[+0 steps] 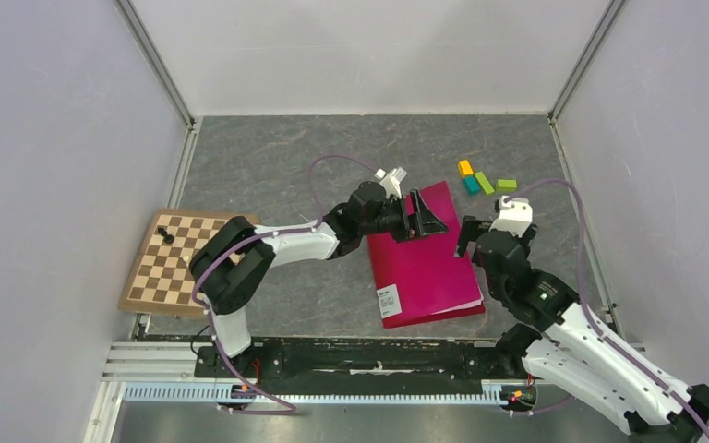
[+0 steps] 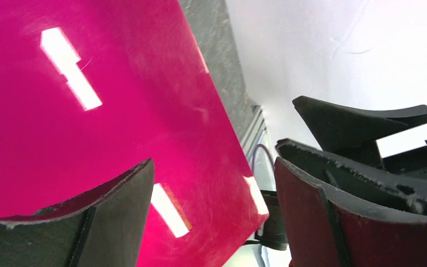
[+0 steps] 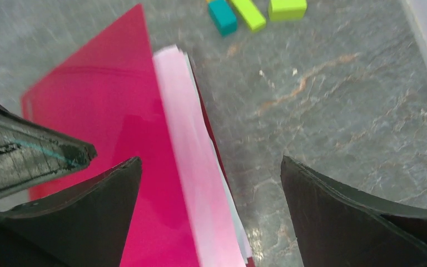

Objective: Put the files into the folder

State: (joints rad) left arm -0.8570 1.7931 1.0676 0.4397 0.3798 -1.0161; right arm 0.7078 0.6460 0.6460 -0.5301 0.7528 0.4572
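Observation:
The crimson folder lies on the grey table with its cover partly raised and a small white label at its near left corner. The files, white sheets tinted pink, lie inside it; their edges show along the folder's right side. My left gripper is open and empty just above the folder's far part; in the left wrist view the red cover fills the space under it. My right gripper is open and empty over the folder's right edge, straddling the cover and the sheets.
A wooden chessboard with one black piece lies at the left. Orange, teal and green blocks lie beyond the folder's far right corner. White walls enclose the table on three sides.

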